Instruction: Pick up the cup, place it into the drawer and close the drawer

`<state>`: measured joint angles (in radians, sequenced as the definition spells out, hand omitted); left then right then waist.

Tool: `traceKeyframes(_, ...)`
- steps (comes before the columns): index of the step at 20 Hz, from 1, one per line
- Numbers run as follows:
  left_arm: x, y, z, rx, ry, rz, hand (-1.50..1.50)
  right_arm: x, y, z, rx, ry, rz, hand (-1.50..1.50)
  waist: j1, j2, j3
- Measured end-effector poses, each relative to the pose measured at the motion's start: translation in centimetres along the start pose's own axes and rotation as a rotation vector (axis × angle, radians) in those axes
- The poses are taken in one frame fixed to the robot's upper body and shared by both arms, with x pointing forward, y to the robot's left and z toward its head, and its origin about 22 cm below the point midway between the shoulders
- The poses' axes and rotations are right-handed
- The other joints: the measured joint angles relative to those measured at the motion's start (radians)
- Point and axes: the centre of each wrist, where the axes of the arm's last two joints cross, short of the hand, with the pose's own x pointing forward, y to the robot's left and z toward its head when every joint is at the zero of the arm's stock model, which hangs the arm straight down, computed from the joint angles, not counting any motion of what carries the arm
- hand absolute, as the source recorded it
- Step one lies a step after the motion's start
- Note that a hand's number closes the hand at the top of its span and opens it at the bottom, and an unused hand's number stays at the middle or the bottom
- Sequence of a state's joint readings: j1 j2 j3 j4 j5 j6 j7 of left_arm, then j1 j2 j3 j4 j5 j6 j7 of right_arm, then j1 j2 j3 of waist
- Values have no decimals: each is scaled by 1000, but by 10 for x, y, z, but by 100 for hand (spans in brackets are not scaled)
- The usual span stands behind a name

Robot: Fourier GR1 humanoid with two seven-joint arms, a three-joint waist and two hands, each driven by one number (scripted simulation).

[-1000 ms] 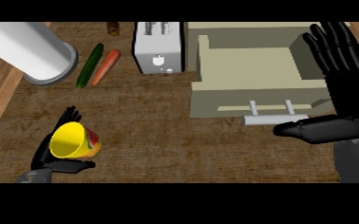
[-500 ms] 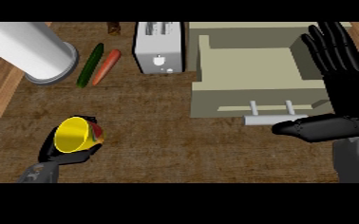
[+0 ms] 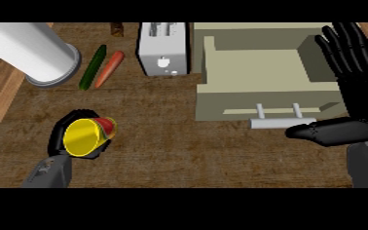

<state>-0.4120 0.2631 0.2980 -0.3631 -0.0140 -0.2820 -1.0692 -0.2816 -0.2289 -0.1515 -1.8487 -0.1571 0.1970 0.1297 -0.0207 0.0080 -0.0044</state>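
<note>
A yellow cup (image 3: 84, 136) with a red patch on its side is near the counter's front left, its mouth turned up toward me. My left hand (image 3: 57, 137) is curled round it from the left and below, and the cup hides most of the fingers. The beige drawer (image 3: 215, 73) stands pulled open at the right, empty inside, with its pale bar handle (image 3: 280, 123) at the front. My right hand (image 3: 351, 58) stays open at the drawer's right edge, fingers pointing up and thumb just right of the handle.
A large white cylinder (image 3: 36, 53) stands at the back left. Beside it are a cucumber (image 3: 92, 67) and a carrot (image 3: 108, 69). A white toaster (image 3: 164, 48) stands just left of the drawer. Bare wooden counter (image 3: 165, 141) separates the cup from the drawer front.
My left hand has carried the cup slightly up and to the right, and the red side now shows more. The right hand and drawer have not moved.
</note>
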Motion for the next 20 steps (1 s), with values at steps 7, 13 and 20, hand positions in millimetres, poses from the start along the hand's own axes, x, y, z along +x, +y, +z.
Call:
traceKeyframes(7, -2, -54, -38, 102, -115, 76, 150, -2, 6, 2, -1, -5, 5, -150, 4, -3, 2)
traceKeyframes(13, 24, -101, -96, 1, -214, 108, 150, -2, -1, 7, -8, 8, 15, -150, 12, -9, 4)
traceKeyframes(20, 83, -162, -159, -143, -289, 127, 150, -6, -2, 8, -23, 17, 31, -150, 26, -15, 5)
